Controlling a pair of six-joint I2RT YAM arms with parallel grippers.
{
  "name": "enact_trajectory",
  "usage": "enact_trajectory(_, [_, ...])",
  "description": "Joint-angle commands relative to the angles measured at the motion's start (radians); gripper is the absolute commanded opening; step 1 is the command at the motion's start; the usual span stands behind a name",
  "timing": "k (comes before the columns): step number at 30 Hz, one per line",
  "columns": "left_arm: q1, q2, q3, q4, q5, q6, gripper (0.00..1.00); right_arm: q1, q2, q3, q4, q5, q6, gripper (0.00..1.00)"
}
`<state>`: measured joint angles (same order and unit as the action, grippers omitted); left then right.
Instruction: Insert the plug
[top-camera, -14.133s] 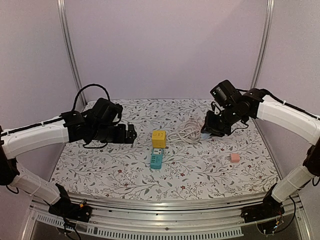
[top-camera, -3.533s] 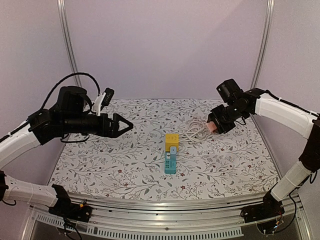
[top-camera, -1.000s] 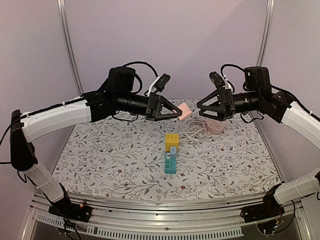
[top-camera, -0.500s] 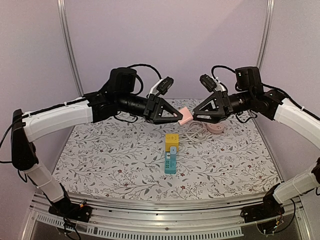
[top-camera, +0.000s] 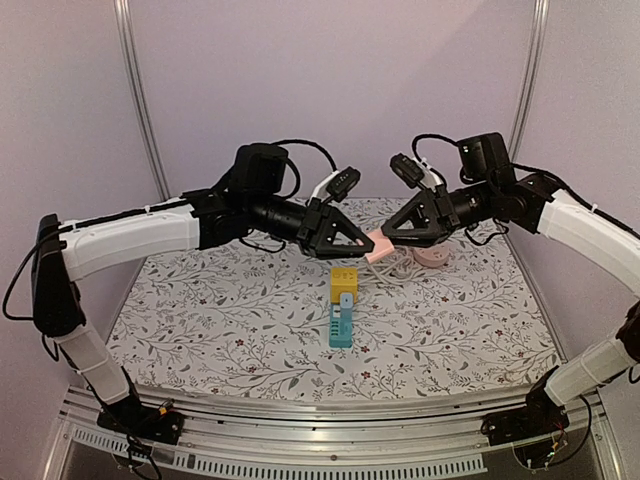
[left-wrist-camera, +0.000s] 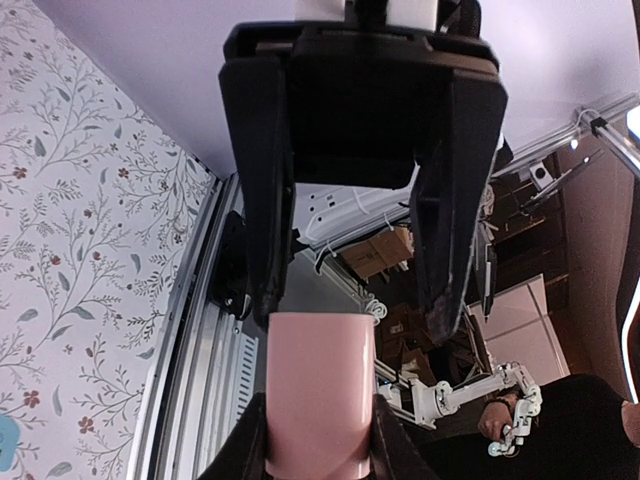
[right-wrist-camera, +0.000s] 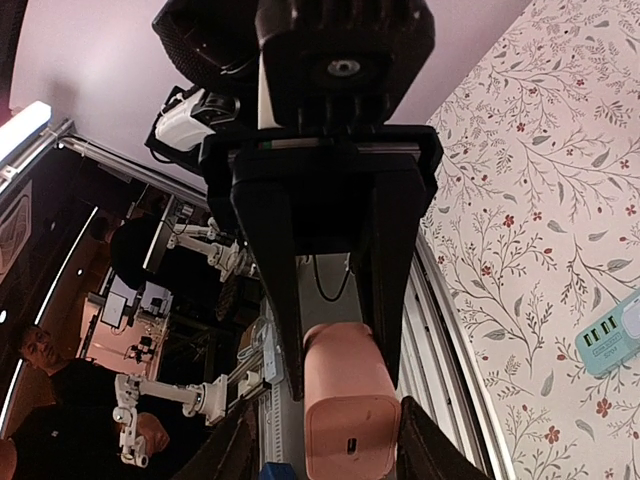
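Note:
A pink plug (top-camera: 378, 245) hangs in mid-air above the table's middle, between both arms. My left gripper (top-camera: 366, 243) is shut on it; in the left wrist view both fingers press the sides of the plug (left-wrist-camera: 320, 385). My right gripper (top-camera: 386, 238) faces it from the other side, jaws around the plug's free end. In the right wrist view the plug (right-wrist-camera: 345, 400) shows its end face with a small slot; one finger (right-wrist-camera: 415, 440) touches it, and a gap shows at the other side. Below stand a yellow socket cube (top-camera: 344, 281) and a teal power strip (top-camera: 341, 326).
A white cable coil (top-camera: 395, 263) and a round pink piece (top-camera: 432, 257) lie on the flowered table cloth (top-camera: 200, 320) behind the yellow cube. The teal strip carries a small pale blue part on top. Frame posts stand at the back left and back right.
Both arms have drawn together over the table's middle. The right gripper's jaws have narrowed from wide open to stand around the plug's end, with the left gripper still holding the plug.

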<state>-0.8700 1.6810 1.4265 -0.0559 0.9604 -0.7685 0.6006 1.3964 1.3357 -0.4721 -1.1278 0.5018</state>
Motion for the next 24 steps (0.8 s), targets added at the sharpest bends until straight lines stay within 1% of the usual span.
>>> enact_trajectory(1, [-0.011, 0.031, 0.04, -0.001, -0.002, 0.008, 0.0, 0.015, 0.028, 0.039, -0.078, -0.013, -0.051, 0.42])
enact_trajectory(5, [-0.011, 0.047, 0.056, -0.022, 0.0, 0.018, 0.0, 0.019, 0.041, 0.053, -0.113, -0.014, -0.08, 0.38])
enact_trajectory(8, [-0.01, 0.053, 0.061, -0.041, 0.001, 0.031, 0.0, 0.019, 0.046, 0.059, -0.133, -0.015, -0.099, 0.3])
enact_trajectory(13, [-0.009, 0.068, 0.081, -0.085, 0.003, 0.057, 0.0, 0.021, 0.058, 0.069, -0.182, -0.026, -0.132, 0.29])
enact_trajectory(15, [-0.009, 0.078, 0.094, -0.112, -0.001, 0.072, 0.0, 0.022, 0.061, 0.071, -0.196, -0.021, -0.145, 0.26])
enact_trajectory(16, [-0.009, 0.081, 0.1, -0.122, -0.003, 0.078, 0.0, 0.021, 0.062, 0.072, -0.202, -0.022, -0.151, 0.24])
enact_trajectory(18, [-0.009, 0.092, 0.109, -0.139, -0.009, 0.089, 0.02, 0.021, 0.065, 0.071, -0.207, -0.022, -0.156, 0.1])
enact_trajectory(19, [-0.009, 0.094, 0.113, -0.145, -0.015, 0.092, 0.07, 0.022, 0.066, 0.071, -0.21, -0.02, -0.159, 0.02])
enact_trajectory(20, [-0.009, 0.096, 0.115, -0.148, -0.022, 0.093, 0.18, 0.022, 0.067, 0.07, -0.212, -0.014, -0.158, 0.0])
enact_trajectory(22, [-0.008, 0.096, 0.112, -0.148, -0.032, 0.094, 0.35, 0.022, 0.064, 0.069, -0.214, 0.008, -0.159, 0.0])
enact_trajectory(24, [-0.004, 0.09, 0.104, -0.151, -0.052, 0.096, 0.55, 0.022, 0.056, 0.072, -0.212, 0.071, -0.156, 0.0])
